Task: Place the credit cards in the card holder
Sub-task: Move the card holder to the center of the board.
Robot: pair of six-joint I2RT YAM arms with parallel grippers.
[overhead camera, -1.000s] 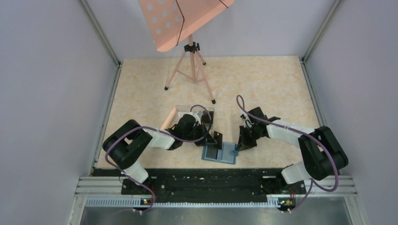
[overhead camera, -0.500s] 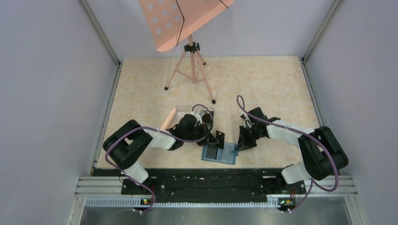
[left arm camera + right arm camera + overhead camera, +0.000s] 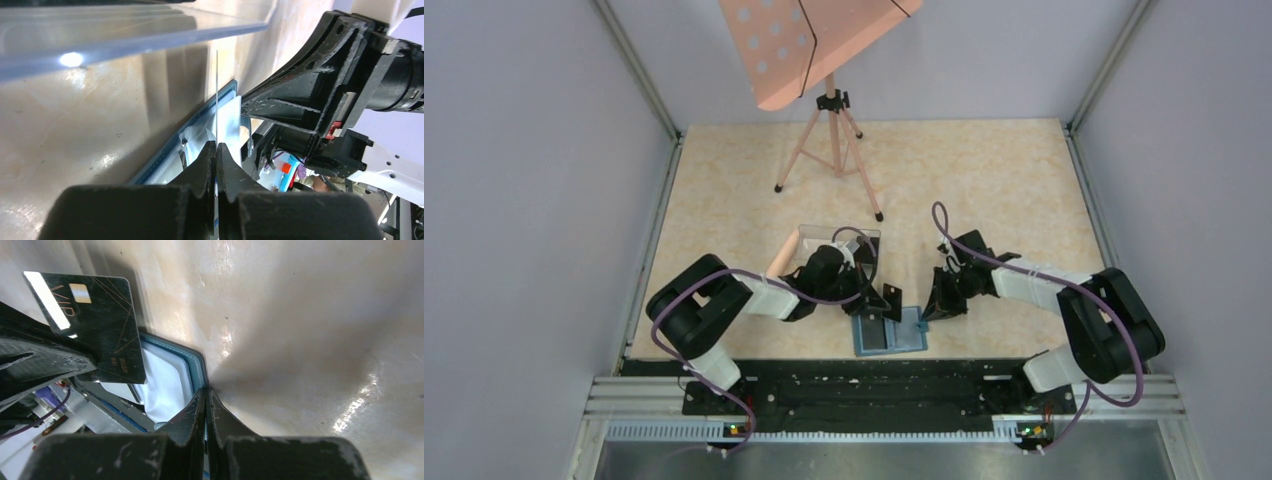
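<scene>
The open teal wallet [image 3: 894, 335] lies flat near the front of the table [image 3: 984, 180]. The right gripper [image 3: 206, 392] is pressed together on its right rim, apparently steadying it. Just above, the left gripper [image 3: 216, 148] pinches one black card [image 3: 95, 322] on edge, close to the pockets but not yet in. Beyond stands a clear box [image 3: 809, 240]; whether more cards wait there I cannot tell.

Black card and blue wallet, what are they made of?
The black card looks like stiff, glossy plastic: it reflects light, has gold print and a chip, and is flat. The teal wallet looks like leather or fake leather, matte with a smooth rounded edge; its pale pockets look like clear plastic.
</scene>
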